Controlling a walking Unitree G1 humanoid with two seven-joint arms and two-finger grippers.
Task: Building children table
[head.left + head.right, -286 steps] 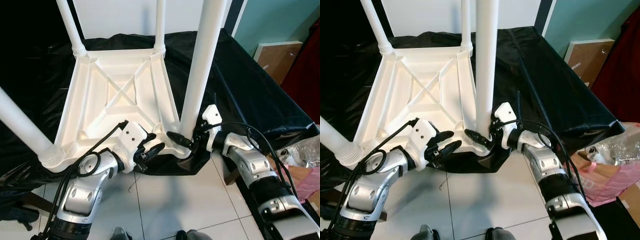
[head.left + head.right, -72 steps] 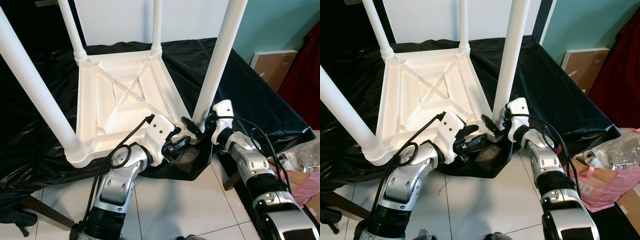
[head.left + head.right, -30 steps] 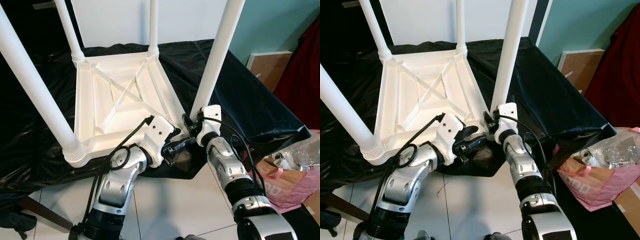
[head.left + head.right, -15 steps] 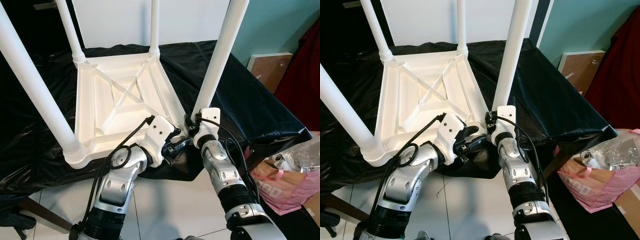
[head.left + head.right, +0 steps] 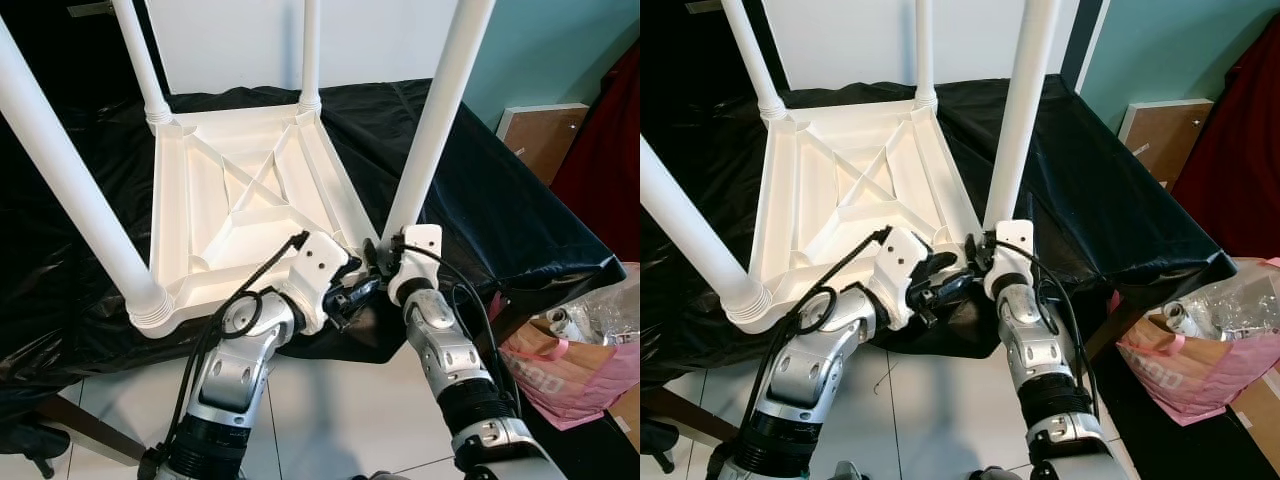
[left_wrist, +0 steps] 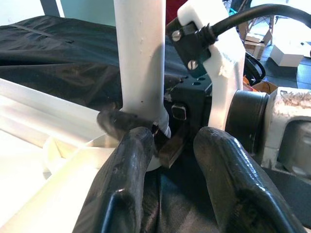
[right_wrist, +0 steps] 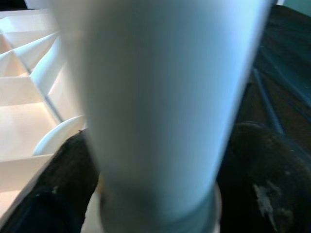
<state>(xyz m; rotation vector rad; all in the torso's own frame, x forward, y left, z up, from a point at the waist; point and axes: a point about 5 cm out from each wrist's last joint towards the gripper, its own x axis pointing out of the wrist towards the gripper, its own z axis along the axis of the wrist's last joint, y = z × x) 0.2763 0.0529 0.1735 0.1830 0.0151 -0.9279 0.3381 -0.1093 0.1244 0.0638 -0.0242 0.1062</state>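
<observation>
- Head views show me the white table [image 5: 240, 200] upside down on a black sheet [image 5: 480, 190].
- My right gripper [image 7: 160, 160] is clamped around the base of the near right leg [image 5: 435, 120].
- My left gripper [image 6: 170, 165] sits just beside that corner, fingers [image 6: 131, 170] apart, holding nothing.

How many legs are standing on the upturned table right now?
4: far left corner leg, far right corner leg, near left corner leg, and near right corner leg, gripped at its base by the right gripper.
</observation>
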